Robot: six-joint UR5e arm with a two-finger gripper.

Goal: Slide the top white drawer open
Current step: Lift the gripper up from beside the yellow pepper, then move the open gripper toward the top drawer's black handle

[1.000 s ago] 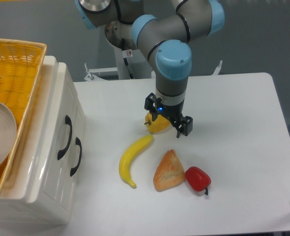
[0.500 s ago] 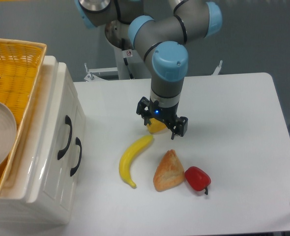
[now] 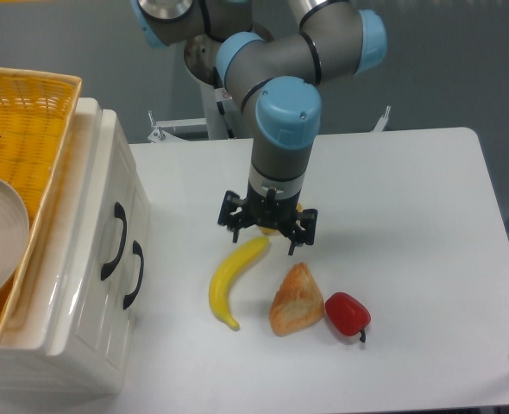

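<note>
1. At the far left, a yellow wicker basket (image 3: 30,112) with a plate (image 3: 0,250) rests on top of the cream cabinet (image 3: 82,285). If the cabinet is jerked, the basket could slide; the frame cuts off its left part.
2. The top white drawer (image 3: 108,216) sits at the cabinet's upper front, shut, its curved black handle (image 3: 117,239) just above the lower drawer's matching handle (image 3: 135,274). The two handles lie close together, so the wrong one could be hooked.
3. A banana (image 3: 233,278) lies on the white surface (image 3: 410,216) between cabinet and arm; a low sweep leftward could push it.
4. The claw (image 3: 268,231) hangs spread wide and empty, well apart from the drawer, just above the banana's upper tip. A yellow pepper behind it is mostly hidden.
5. A bread piece (image 3: 297,299) and a red pepper (image 3: 347,313), touching, lie to the right, away from the likely path.
</note>
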